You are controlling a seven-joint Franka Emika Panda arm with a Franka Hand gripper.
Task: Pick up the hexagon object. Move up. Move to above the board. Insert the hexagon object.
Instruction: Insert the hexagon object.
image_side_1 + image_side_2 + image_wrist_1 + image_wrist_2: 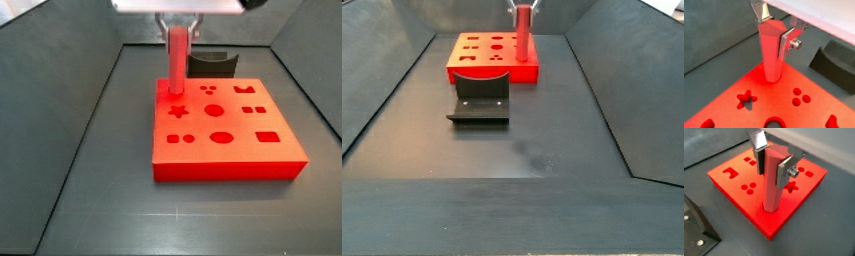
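Note:
My gripper is shut on the top of the hexagon object, a slender red-pink rod held upright. Both wrist views show the silver fingers clamping it on two sides. The rod's lower end meets the board, a flat red-orange slab, at its back left corner, just behind the star hole. I cannot tell whether the end rests on the surface or sits in a hole hidden under it. The rod and the board also show in the far side view.
The fixture, a dark L-shaped bracket, stands on the floor right beside the board; it also shows in both wrist views. Dark sloping bin walls enclose the floor on both sides.

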